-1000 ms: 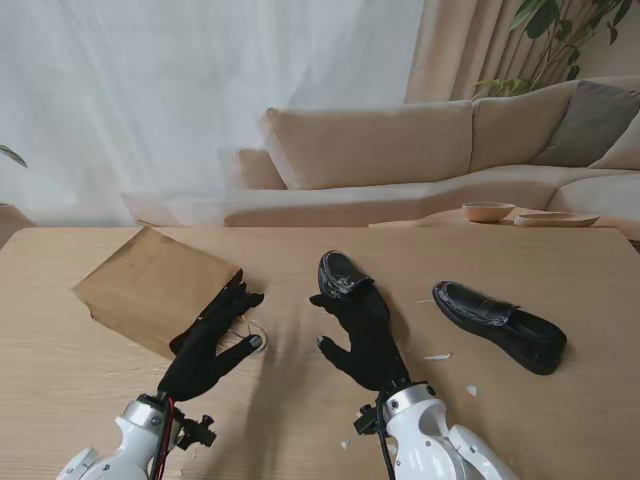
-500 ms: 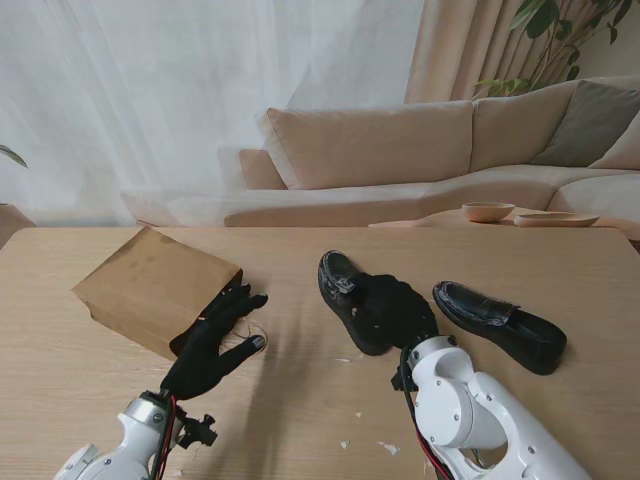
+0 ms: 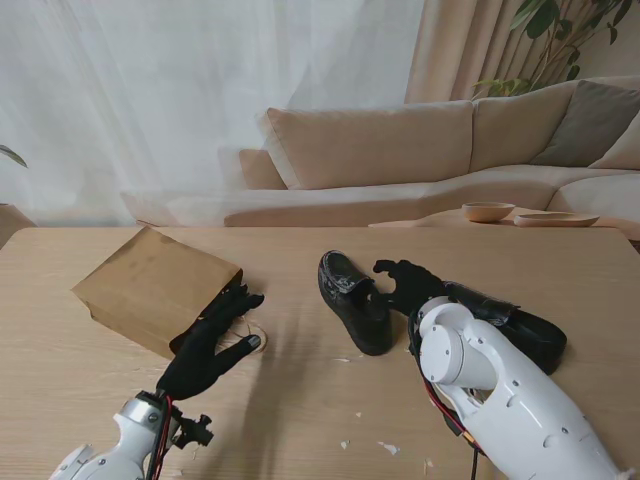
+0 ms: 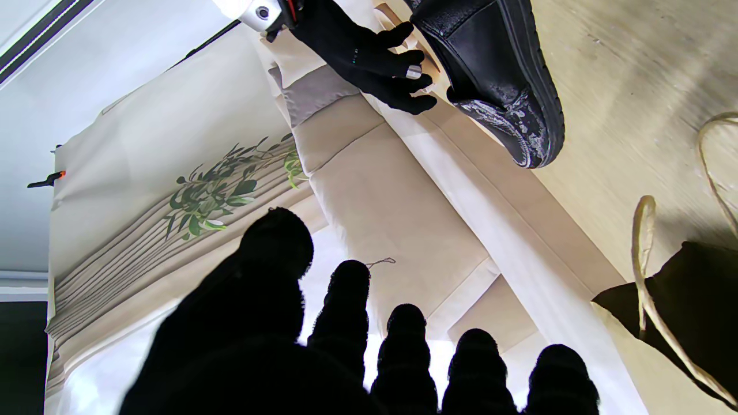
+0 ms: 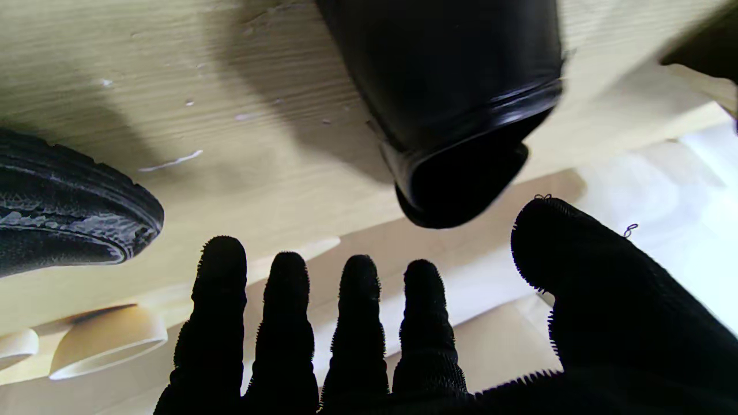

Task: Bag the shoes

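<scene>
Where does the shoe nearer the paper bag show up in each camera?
Stand: shoe, mid-table, just left of the right robot hand.
Left wrist: the shoe beside that robot hand.
Right wrist: the shoe on the thumb's side, looming large.
Shared landmark: the right robot hand.

From the stand I get soft, even daylight through the sheer curtain point(image 3: 150, 100) behind the sofa point(image 3: 400, 150); the table point(image 3: 300, 400) is bright with no glare. Shadows are faint and fall toward me. The picture is sharp throughout. In the left wrist view my left hand point(image 4: 369, 351) is a black silhouette against blown-out white. The right wrist view is dimmer: the nearer shoe point(image 5: 455, 98) is slightly blurred and casts a broad soft shadow, and my right hand point(image 5: 403, 346) shows no detail.
</scene>
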Robot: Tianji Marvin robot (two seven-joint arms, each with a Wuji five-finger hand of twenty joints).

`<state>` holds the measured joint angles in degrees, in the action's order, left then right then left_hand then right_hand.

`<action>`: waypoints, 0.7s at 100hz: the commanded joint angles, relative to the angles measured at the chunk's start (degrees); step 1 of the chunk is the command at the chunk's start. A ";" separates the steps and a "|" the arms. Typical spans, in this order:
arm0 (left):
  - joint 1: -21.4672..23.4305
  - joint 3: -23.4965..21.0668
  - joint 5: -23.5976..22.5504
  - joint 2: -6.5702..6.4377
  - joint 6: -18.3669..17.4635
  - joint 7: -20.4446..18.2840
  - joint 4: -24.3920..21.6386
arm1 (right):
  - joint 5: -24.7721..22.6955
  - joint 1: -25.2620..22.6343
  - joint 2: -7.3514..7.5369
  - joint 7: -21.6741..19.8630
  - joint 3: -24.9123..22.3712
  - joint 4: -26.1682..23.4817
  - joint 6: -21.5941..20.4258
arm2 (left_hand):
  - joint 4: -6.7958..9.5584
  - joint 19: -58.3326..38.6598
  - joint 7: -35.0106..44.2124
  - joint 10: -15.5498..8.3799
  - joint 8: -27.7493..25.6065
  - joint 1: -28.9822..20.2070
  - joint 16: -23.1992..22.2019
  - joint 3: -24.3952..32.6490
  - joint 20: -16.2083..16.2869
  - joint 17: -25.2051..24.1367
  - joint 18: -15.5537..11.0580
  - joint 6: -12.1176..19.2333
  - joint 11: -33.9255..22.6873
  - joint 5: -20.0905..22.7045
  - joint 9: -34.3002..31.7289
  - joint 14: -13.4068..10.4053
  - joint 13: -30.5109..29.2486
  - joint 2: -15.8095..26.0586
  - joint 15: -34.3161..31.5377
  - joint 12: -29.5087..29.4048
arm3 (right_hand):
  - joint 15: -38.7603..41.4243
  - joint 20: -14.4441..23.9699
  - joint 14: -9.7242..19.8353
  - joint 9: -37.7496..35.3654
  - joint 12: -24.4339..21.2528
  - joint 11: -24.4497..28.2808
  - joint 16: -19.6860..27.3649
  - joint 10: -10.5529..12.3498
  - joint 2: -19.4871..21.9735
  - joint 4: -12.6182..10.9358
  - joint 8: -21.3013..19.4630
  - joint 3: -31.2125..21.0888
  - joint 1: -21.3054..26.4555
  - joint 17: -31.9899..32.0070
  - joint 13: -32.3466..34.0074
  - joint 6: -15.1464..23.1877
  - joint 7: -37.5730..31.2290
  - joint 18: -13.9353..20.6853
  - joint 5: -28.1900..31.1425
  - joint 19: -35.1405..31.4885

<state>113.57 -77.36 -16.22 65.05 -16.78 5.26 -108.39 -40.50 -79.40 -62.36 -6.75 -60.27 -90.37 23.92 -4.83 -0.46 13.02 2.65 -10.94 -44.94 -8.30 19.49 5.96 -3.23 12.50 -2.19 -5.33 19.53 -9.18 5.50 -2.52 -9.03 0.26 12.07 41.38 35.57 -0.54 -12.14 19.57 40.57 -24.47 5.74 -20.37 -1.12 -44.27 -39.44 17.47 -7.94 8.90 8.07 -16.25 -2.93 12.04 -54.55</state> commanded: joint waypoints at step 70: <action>0.16 -1.10 1.38 0.45 -0.44 0.26 -0.03 | 10.32 17.53 -3.23 0.78 13.14 20.90 -0.19 | 0.92 0.75 0.68 0.71 0.29 -0.50 -1.99 0.65 1.71 -0.24 -0.17 -0.13 -1.62 0.12 -0.41 -0.34 1.03 1.36 -0.11 -0.56 | -0.44 -2.22 -1.17 1.68 0.83 2.83 -0.06 0.03 -1.27 2.90 0.72 -3.87 2.43 -0.50 2.14 5.80 7.89 0.57 1.29 -2.89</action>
<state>113.51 -78.36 -15.01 65.24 -17.22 6.13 -108.17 -30.32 -62.16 -64.82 -5.10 -47.43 -69.92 24.33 -4.83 -0.46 13.04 2.81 -10.93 -44.93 -9.07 19.50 6.85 -3.23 12.53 -2.70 -6.11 19.54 -9.51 5.54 -2.52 -9.03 0.24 12.07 41.29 34.30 -1.03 -12.13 19.75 41.47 -24.50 5.73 -20.73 -1.12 -44.18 -41.38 18.44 -8.26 10.36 10.46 -9.51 -2.91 12.36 -55.24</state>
